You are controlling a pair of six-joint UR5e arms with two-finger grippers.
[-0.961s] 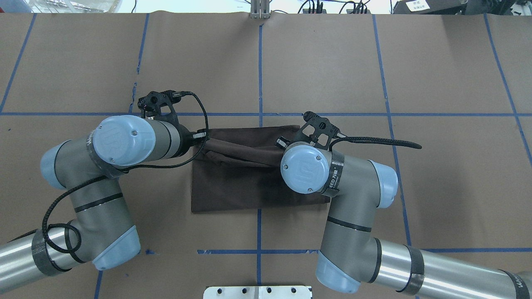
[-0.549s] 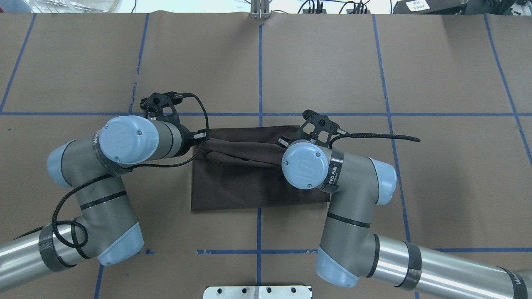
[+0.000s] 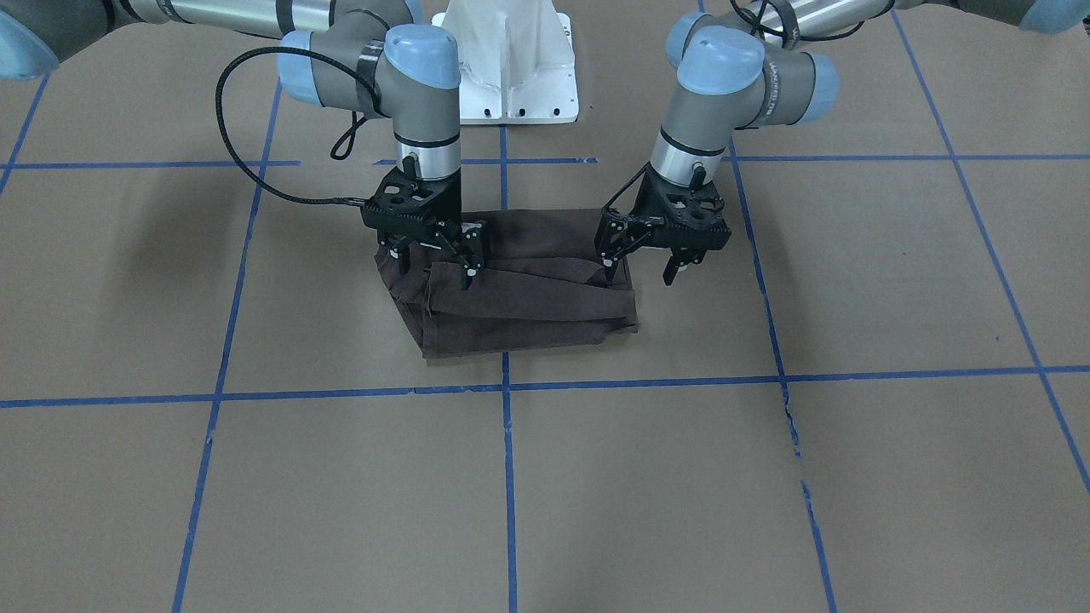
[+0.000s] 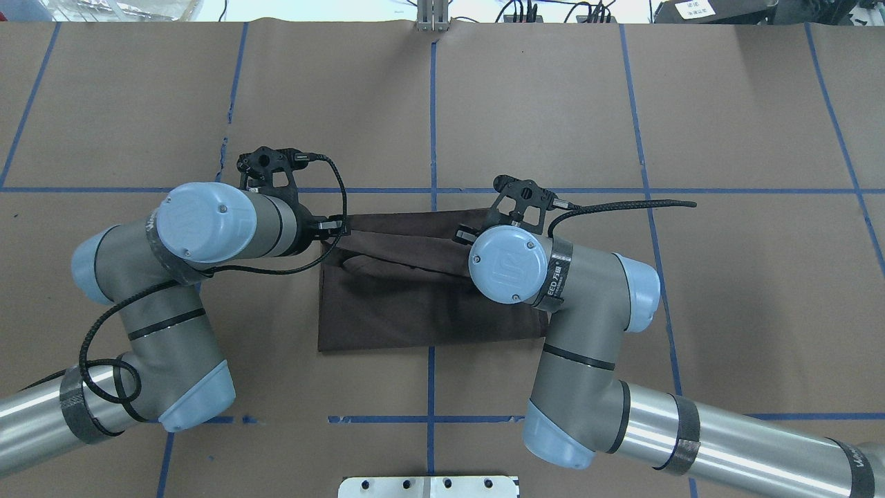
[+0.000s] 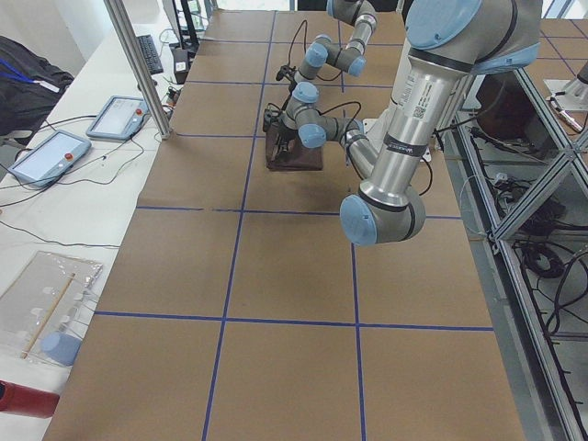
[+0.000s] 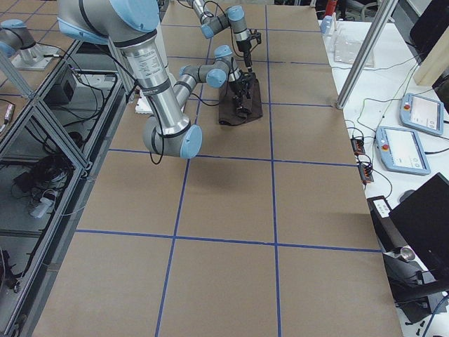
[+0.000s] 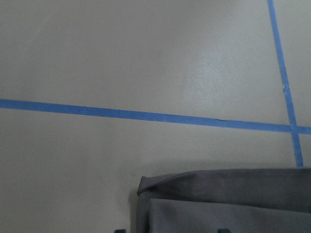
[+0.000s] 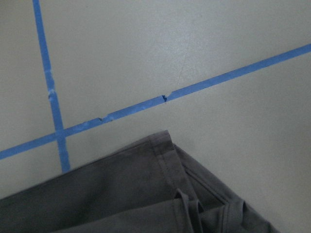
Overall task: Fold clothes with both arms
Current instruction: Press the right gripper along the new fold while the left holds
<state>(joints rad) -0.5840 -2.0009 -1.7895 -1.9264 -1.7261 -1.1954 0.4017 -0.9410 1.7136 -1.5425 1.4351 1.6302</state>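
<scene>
Here, T-shirt (image 3: 528, 300), its ends under left hand (image 3: 639, 274), right hand (image 3: 434, 268)

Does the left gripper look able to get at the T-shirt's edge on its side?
Probably yes: the left gripper hangs open astride that edge of the T-shirt, with nothing between them.

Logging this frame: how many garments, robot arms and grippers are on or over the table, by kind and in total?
T-shirt: 1
Robot arms: 2, the left arm and the right arm
Grippers: 2, the left gripper and the right gripper, both open
Total: 5
</scene>
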